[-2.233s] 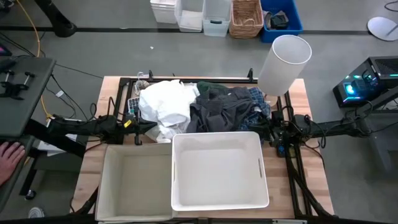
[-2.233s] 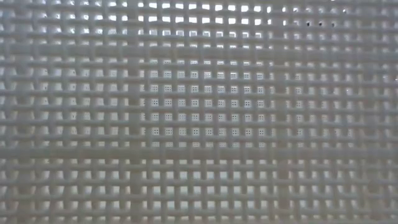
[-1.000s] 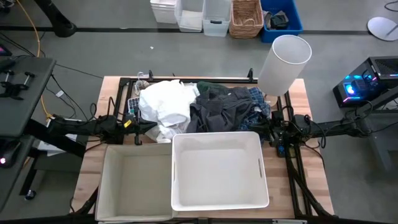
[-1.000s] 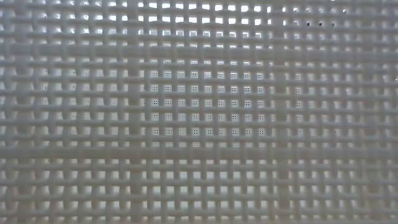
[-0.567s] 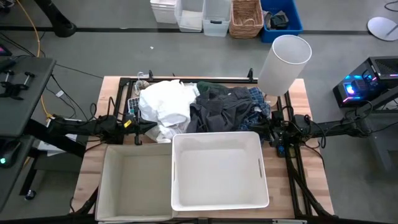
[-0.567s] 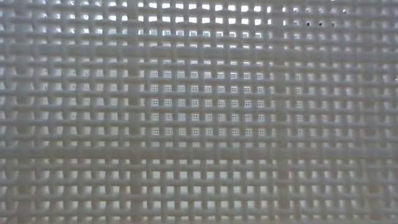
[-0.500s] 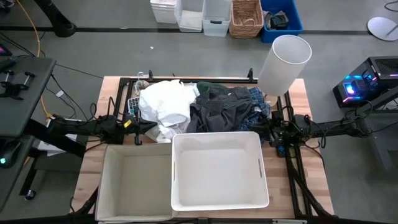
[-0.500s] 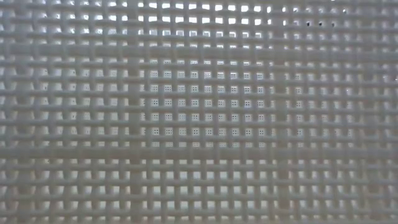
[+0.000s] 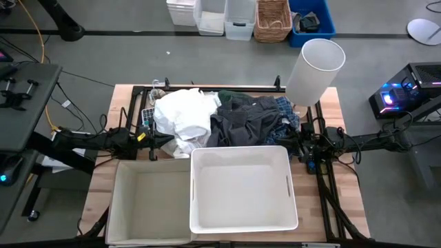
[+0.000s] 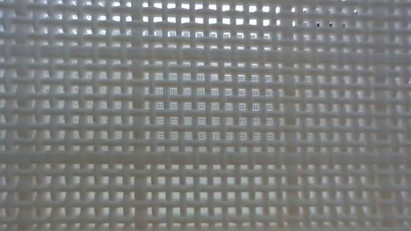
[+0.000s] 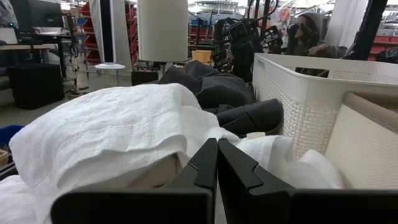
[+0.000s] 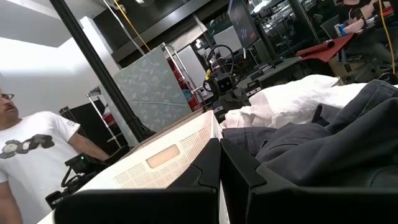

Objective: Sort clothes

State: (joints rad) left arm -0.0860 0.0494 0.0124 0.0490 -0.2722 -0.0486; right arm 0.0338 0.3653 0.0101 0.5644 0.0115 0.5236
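Note:
The clothes lie heaped at the table's far middle: white garments [image 9: 182,117] on the left, a dark grey one [image 9: 248,122] beside them, the blue-white plaid shirt [image 9: 288,109] at the right, a dark green bit [image 9: 225,96] behind. My left gripper [image 9: 169,140] is shut, low at the pile's left side by the white cloth [image 11: 118,124]. My right gripper [image 9: 288,141] is shut at the pile's right side, by the grey garment [image 12: 323,143].
A rigid white plastic bin [image 9: 242,187] and a beige bin [image 9: 148,201] stand side by side at the near edge; the white bin's lattice wall [image 10: 205,115] fills the low view. A white cylinder [image 9: 315,69] stands at the far right. A person [image 12: 31,155] stands on the table's near side.

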